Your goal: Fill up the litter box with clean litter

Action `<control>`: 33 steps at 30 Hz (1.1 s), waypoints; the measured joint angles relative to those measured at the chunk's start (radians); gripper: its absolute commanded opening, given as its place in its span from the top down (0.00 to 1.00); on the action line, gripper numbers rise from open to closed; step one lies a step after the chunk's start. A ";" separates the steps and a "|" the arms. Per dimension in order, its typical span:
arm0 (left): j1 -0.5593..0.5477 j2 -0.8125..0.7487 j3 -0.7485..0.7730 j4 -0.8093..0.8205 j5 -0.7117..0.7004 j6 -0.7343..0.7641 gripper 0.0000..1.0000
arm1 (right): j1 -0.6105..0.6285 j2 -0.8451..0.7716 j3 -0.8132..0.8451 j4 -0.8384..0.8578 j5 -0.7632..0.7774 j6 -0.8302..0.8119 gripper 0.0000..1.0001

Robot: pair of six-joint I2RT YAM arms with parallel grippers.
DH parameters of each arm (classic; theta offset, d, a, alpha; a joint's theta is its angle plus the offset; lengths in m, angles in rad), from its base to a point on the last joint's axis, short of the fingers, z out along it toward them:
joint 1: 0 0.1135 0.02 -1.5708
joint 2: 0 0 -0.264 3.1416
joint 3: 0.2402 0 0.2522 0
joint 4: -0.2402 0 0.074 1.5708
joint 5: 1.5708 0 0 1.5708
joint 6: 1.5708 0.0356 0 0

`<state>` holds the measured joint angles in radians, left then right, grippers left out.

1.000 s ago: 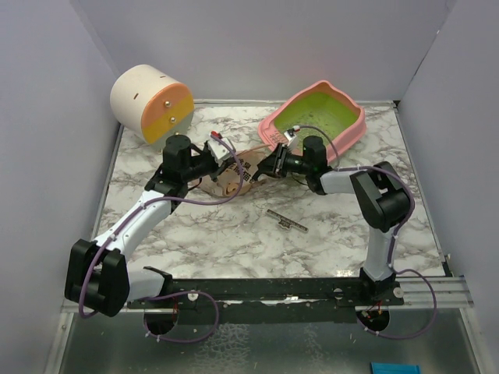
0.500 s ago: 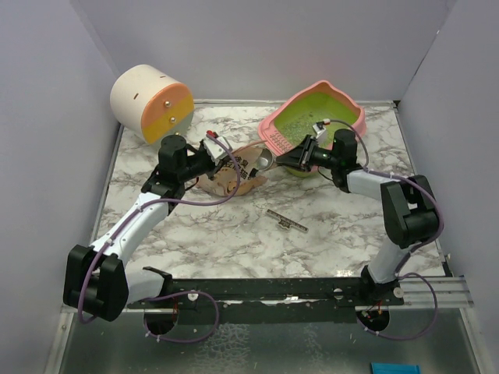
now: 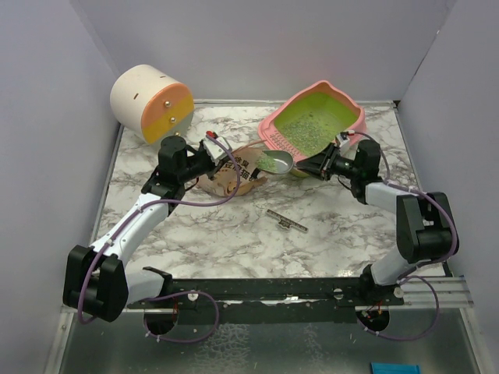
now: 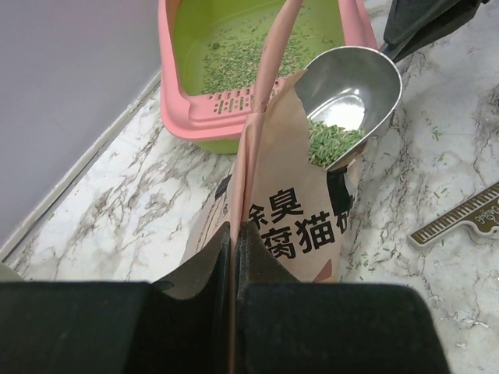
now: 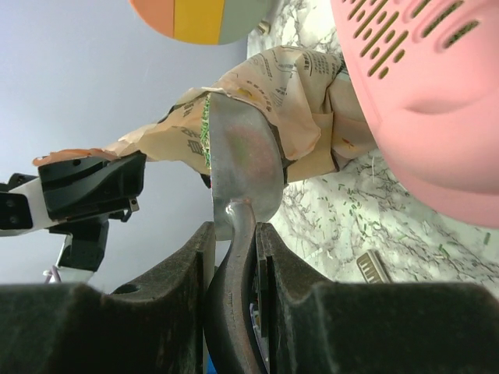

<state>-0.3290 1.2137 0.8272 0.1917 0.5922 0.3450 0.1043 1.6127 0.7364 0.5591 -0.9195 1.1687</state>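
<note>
The pink litter box [image 3: 269, 130] with its lime-green inside stands at the back right, with greyish-green litter [image 3: 309, 129] spread over its floor. It also shows in the left wrist view [image 4: 204, 109] and the right wrist view [image 5: 437, 125]. My left gripper [image 3: 221, 158] is shut on the edge of the tan litter bag [image 3: 234, 178], holding it up [image 4: 296, 226]. My right gripper [image 3: 317, 165] is shut on the handle of the metal scoop [image 3: 276, 162]. The scoop bowl [image 4: 351, 86] sits at the bag's mouth with a little litter [image 4: 331, 144] in it, just in front of the box.
A cream-and-orange cylinder [image 3: 152, 101] lies at the back left. A thin grey slotted strip [image 3: 287, 220] lies on the marble table in front of the bag. Loose granules are scattered on the table by the bag [image 4: 390, 249]. Walls close in the left, back and right.
My right arm has drawn back to the right, and the scoop bowl now shows at the bag's mouth. More of the litter in the box is in sight. The left arm has barely moved.
</note>
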 measured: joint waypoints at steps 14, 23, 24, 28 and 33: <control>0.001 -0.002 0.000 0.008 -0.009 -0.010 1.00 | -0.157 -0.122 -0.059 -0.005 -0.042 0.028 0.99; 0.001 -0.002 0.000 0.009 -0.010 -0.016 1.00 | -0.254 -0.143 -0.054 -0.007 -0.062 0.079 0.99; 0.001 -0.002 0.000 0.009 -0.010 -0.017 1.00 | -0.262 -0.143 -0.048 -0.006 -0.062 0.089 0.99; 0.001 -0.002 0.000 0.009 -0.010 -0.018 1.00 | -0.295 -0.142 0.005 0.012 -0.061 0.135 0.99; 0.001 -0.002 0.000 0.010 -0.010 -0.022 1.00 | -0.334 -0.116 0.100 0.018 -0.027 0.134 0.99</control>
<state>-0.3283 1.2118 0.8268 0.2012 0.5827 0.3229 -0.2298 1.4963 0.8360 0.5766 -0.9463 1.3029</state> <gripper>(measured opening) 0.029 0.243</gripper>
